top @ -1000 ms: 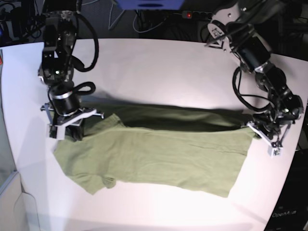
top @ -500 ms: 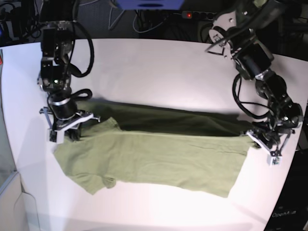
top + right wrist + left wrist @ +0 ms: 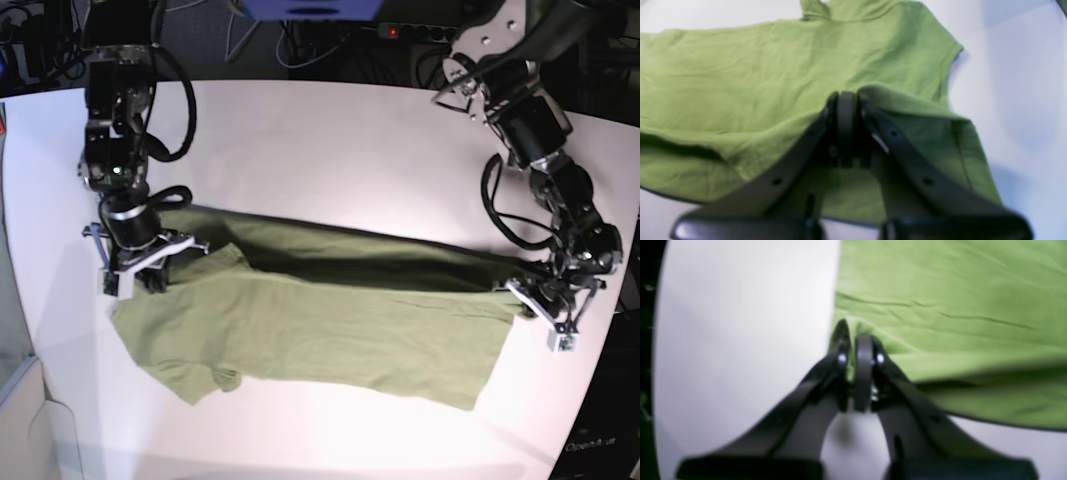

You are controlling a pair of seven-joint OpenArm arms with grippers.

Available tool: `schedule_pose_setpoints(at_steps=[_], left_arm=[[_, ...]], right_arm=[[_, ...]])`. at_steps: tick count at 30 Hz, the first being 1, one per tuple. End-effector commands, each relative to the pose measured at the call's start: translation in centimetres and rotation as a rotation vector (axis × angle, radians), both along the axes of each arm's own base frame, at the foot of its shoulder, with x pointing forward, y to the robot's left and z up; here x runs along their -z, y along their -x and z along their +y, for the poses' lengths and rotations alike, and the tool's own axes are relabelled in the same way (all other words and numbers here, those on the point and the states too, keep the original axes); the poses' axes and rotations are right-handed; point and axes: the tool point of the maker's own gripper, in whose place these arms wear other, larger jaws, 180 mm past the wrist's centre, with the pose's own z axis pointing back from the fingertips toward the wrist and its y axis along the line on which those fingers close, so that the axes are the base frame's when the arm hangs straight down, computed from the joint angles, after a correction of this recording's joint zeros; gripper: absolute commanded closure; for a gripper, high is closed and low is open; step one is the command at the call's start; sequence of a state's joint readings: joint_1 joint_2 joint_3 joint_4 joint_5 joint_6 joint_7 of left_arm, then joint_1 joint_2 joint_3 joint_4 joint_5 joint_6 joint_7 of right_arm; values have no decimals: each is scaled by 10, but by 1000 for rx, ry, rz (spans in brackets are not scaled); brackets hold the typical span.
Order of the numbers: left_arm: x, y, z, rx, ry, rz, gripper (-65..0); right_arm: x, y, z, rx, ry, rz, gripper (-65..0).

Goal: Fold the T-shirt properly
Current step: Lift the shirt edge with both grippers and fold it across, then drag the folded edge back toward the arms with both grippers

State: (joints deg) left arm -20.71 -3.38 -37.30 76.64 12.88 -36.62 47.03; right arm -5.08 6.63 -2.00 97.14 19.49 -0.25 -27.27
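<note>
The olive-green T-shirt (image 3: 320, 325) lies stretched across the white table, its far layer raised and pulled taut between my two grippers. In the base view my right gripper (image 3: 150, 272) is shut on the shirt's left end, near a sleeve. My left gripper (image 3: 528, 298) is shut on the right end, by the table's edge. The right wrist view shows the black fingers (image 3: 846, 110) pinching a fold of the T-shirt (image 3: 740, 76). In the left wrist view the gripper (image 3: 857, 343) clamps the edge of the T-shirt (image 3: 957, 306).
The white table (image 3: 330, 140) curves away at the right, close to my left gripper. Cables and a power strip (image 3: 400, 32) sit behind the far edge. A sleeve (image 3: 200, 378) lies toward the front left.
My left gripper has carried its end of the shirt toward the front. My right gripper has shifted slightly left and back. The raised far layer now hangs longer and tauter.
</note>
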Motion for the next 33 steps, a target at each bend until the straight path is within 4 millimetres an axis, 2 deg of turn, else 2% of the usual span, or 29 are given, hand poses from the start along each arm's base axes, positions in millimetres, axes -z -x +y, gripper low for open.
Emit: schedule_pose_setpoints(at_steps=[1,5,18,20,21,23,27,30,33], left_arm=[[-22,-13,5,-2,-14,-72,-18],[-26,-12,15,-8,-33,-75,-18],[-24,-13,10,-1,-26,-72,-23],[-18,-12,10,-3,-14,-58,-45],[-15,-13,10,-2,-9,-51,-76],[-10,-11,11,-8,1,-38,-177],[-8,-10,11,-8,14,-49,-465],[-10,-10,11,-10,16,-73,-645],[-8,-8,11,-10,15,-71,-650]], right_arm=[[-19,-11,-2,2,8,-67,-6],[-10,-13,-4,7,5,-43,-4],[-6,-17,-3,4,2,-33,-9],[-6,-17,-6,3,11,-29,-10],[-6,-17,-7,3,14,-27,-15],[-6,-17,-7,3,16,-27,-71],[1,-13,-9,-10,25,13,-300],[5,-9,-2,-55,28,24,-415],[10,-1,9,-124,31,32,-434]])
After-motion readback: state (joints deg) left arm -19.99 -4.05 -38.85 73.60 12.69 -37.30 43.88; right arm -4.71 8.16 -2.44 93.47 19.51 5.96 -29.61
